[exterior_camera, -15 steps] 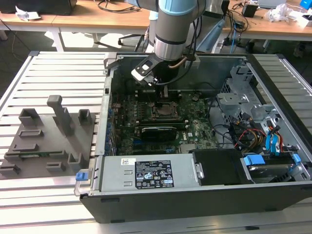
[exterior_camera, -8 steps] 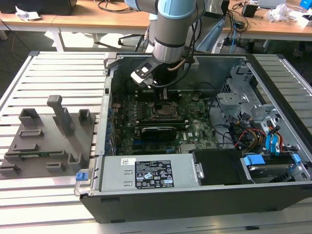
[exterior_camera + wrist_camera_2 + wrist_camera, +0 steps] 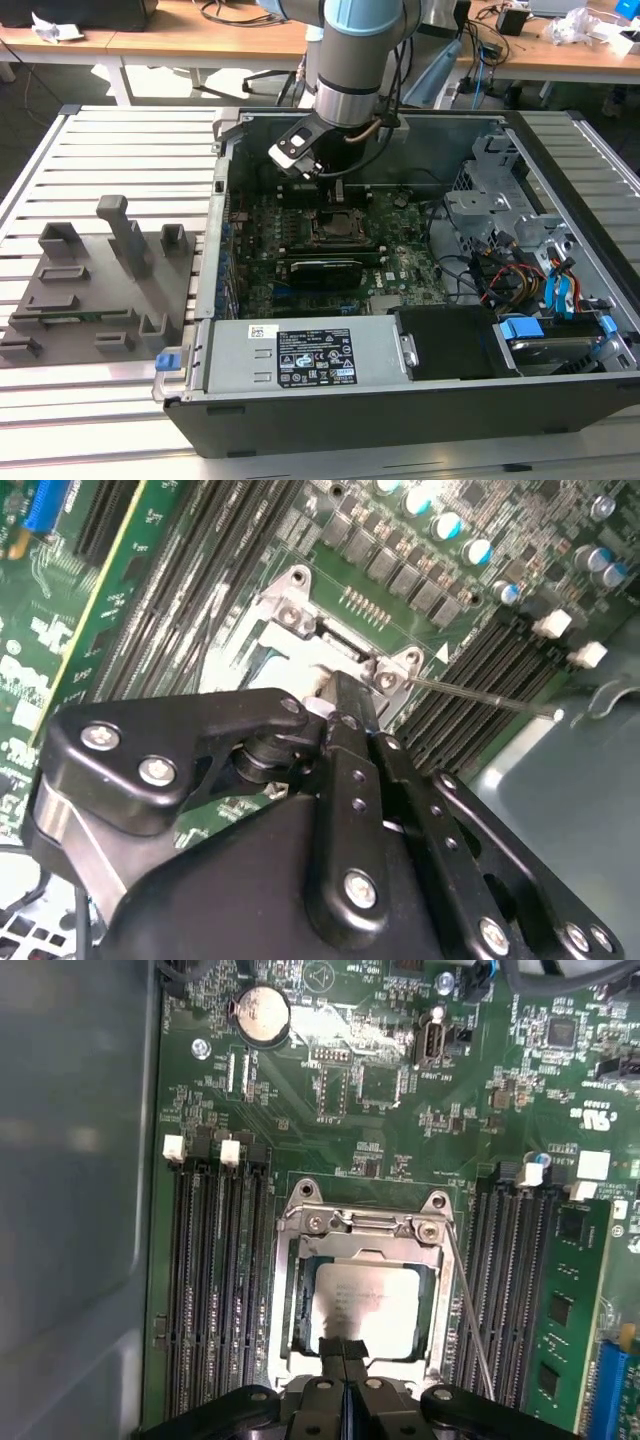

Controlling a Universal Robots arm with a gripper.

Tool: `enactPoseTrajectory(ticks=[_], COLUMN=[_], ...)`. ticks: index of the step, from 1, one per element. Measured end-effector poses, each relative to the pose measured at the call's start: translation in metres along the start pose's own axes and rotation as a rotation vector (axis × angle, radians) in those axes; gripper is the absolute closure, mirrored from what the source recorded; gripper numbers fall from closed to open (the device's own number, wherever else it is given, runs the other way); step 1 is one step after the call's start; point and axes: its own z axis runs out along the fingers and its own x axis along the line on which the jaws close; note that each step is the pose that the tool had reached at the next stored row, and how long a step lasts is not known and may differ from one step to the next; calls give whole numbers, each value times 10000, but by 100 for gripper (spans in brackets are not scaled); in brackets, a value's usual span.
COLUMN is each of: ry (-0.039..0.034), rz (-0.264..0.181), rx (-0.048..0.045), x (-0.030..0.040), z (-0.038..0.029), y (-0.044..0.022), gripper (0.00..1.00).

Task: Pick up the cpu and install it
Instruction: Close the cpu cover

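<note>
install seemed nearly done: the cpu (image 3: 365, 1305) lay in the socket (image 3: 300, 1222), the gripper (image 3: 343, 1348) pressed together at its edge, any next move wanting gentleness.

Probably a robotics lab; slatted bench (image 3: 120, 140), cable-strewn desks (image 3: 200, 40) behind.

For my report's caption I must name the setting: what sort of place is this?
Probably a robotics lab or test workshop: a grey-and-blue robot arm reaches into an open black desktop computer case on a slatted silver metal table, with cable-strewn wooden desks beyond it.
</note>
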Motion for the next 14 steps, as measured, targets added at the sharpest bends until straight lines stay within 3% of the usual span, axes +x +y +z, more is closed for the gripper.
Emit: enactPoseTrajectory(ticks=[4, 8, 14], ry=[6, 10, 3], rz=[-6, -9, -8], rx=[112, 137, 141], x=[-20, -29, -47], z=[-40, -111, -489], y=[220, 286, 265], gripper=[89, 89, 89])
